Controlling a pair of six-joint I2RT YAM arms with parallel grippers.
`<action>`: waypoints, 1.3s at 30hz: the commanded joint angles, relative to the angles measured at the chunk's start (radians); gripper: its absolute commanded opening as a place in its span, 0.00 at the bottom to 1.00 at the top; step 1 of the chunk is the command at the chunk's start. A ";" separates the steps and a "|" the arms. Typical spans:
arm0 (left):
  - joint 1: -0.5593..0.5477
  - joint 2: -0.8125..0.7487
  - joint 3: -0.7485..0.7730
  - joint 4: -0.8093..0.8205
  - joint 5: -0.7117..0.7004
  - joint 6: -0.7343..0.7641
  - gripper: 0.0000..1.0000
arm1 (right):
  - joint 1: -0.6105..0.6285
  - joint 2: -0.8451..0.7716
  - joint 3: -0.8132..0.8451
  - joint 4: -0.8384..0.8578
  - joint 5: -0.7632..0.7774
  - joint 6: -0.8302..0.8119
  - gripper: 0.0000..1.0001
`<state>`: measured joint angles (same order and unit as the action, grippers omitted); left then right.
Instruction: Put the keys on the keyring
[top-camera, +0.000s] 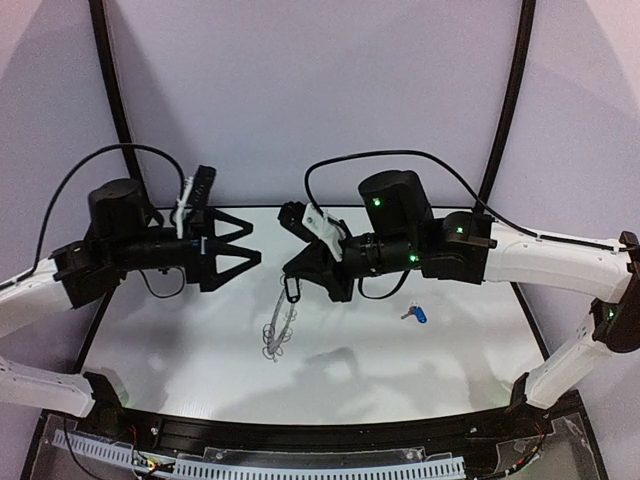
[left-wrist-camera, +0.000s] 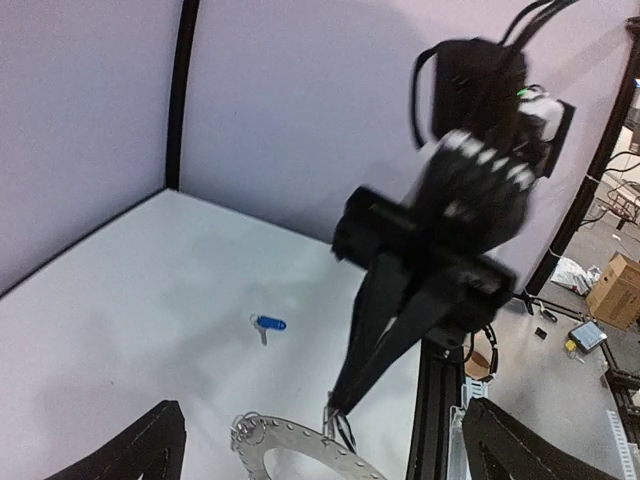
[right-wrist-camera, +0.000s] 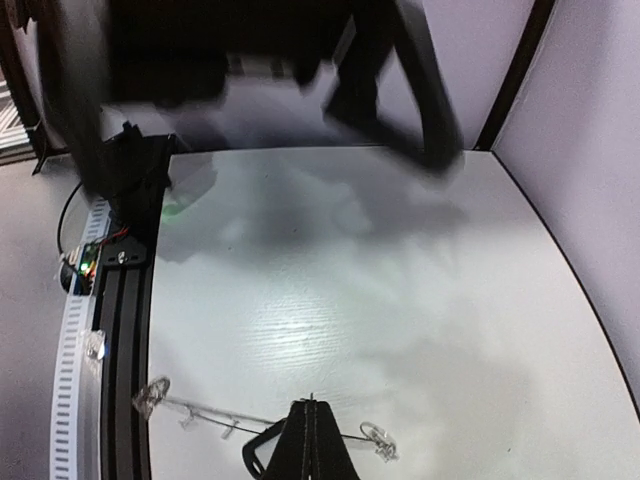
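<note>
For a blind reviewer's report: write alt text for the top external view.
Above a white table, the right gripper is shut on the keyring, which hangs edge-on below it with a black tag beside its tip. The left gripper faces it, open and empty; a blue-tagged key lies alone on the table.

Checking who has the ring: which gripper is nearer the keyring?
Right. The right gripper is shut on the rim of the keyring, in contact with it. The left gripper stands open and apart from the ring, off to its left side.

Keyring (top-camera: 279, 325) hangs tilted; blue-tagged key (top-camera: 415, 314) lies apart.
</note>
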<state>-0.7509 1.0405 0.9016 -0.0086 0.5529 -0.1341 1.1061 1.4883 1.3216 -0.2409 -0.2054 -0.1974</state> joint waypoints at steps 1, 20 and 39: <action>-0.005 -0.105 -0.063 0.052 0.002 0.056 0.99 | -0.017 -0.013 0.028 -0.053 -0.049 -0.033 0.00; 0.030 0.160 0.078 -0.198 0.200 0.403 0.99 | -0.029 -0.099 0.041 -0.273 -0.292 -0.279 0.00; 0.001 0.649 0.672 -1.121 0.646 1.014 0.90 | -0.030 -0.050 0.134 -0.372 -0.369 -0.411 0.00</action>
<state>-0.7242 1.6474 1.4895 -0.8574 1.1240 0.6743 1.0828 1.4143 1.4055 -0.6220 -0.5648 -0.5808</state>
